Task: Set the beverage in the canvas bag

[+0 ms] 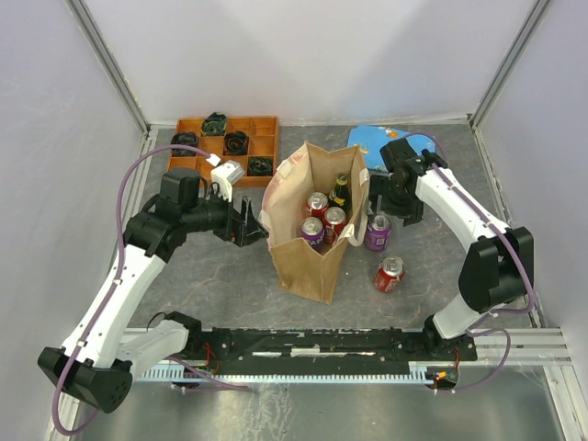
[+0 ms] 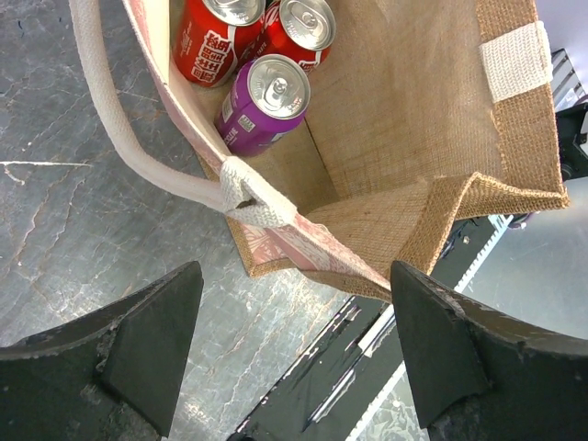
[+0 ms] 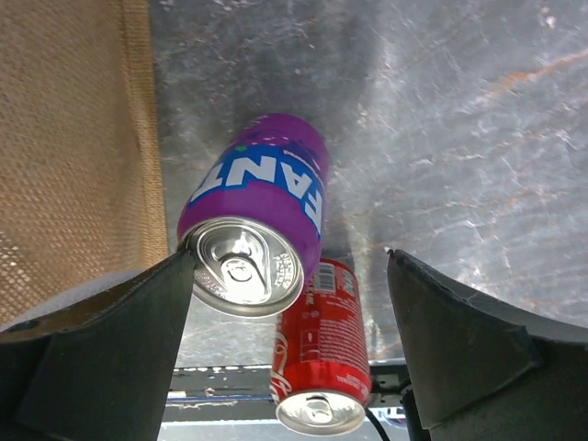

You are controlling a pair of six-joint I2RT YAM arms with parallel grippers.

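Right gripper (image 3: 289, 260) is over the purple soda can (image 3: 262, 197), jaws spread wide and clamping nothing. The can stands upright between the two fingers. One fingertip is right at its rim, and whether it touches I can't tell; the other finger is well off to the side. That can is outside the canvas bag (image 1: 308, 266), on the table (image 1: 230, 276) just beside the bag's right wall. A red can (image 3: 322, 349) sits near it, closer to the arms' bases. On the other side, the left gripper (image 2: 296, 276) is also wide open and empty. It is poised at the bag's left side, looking down over the corner where the white handle (image 2: 119, 138) is stitched on. The bag stands upright with its mouth open, and inside are two red cans (image 2: 207, 41), a second purple can (image 2: 266, 106) and a dark bottle (image 1: 340, 190). At the back left of the table sits an orange tray (image 1: 268, 122), with dark items in some compartments.
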